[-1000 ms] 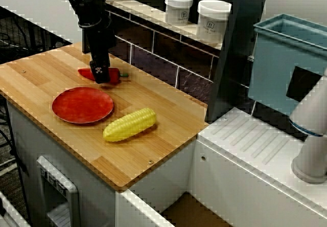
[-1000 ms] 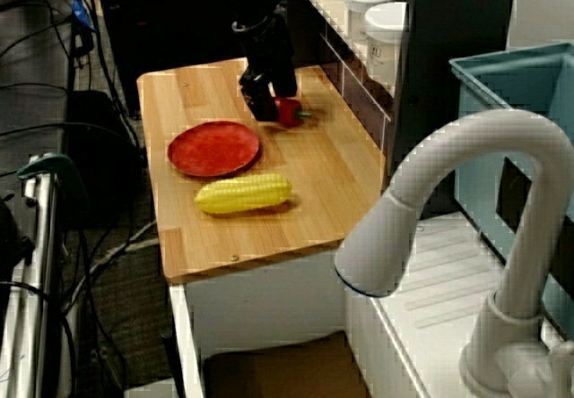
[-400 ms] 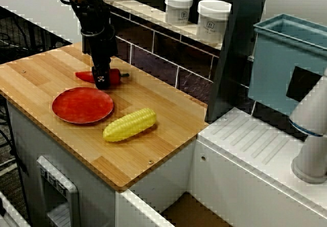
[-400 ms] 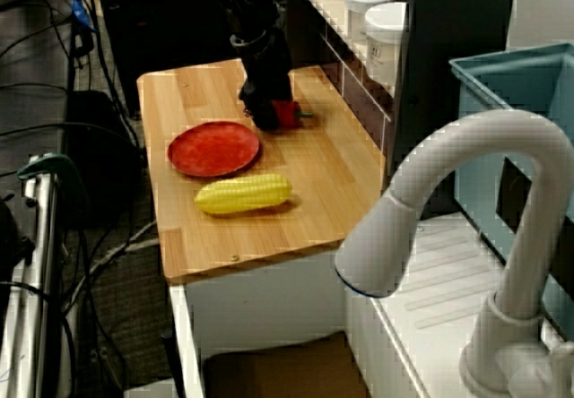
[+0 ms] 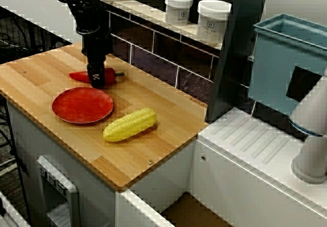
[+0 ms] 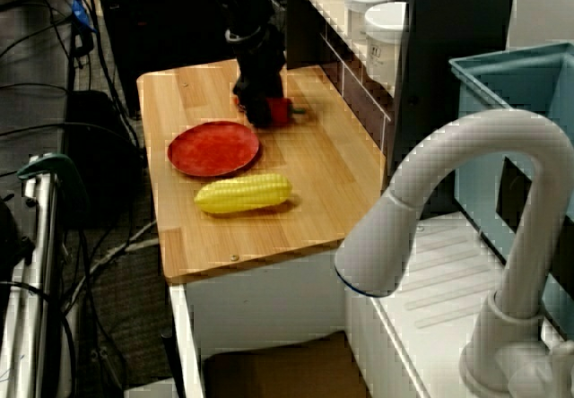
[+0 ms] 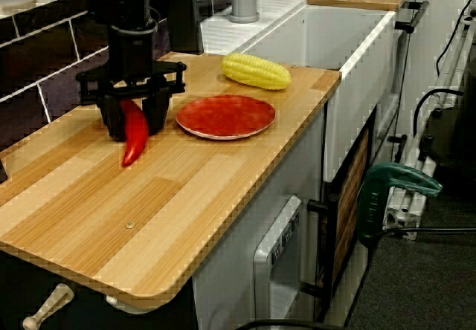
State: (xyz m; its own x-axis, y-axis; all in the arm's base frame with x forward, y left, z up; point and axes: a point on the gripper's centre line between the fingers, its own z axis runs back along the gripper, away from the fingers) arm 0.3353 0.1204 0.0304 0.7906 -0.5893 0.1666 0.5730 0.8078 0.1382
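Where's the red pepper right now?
In the low side view the red pepper is left of the red plate, clamped in the pincer near the tiled wall, its tip on the wooden board.

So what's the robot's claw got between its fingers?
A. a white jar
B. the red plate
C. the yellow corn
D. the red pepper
D: in the view from the side, the gripper stands over the red pepper with a finger pressed against each side of it, while the corn and the red plate lie apart from it on the wooden counter.
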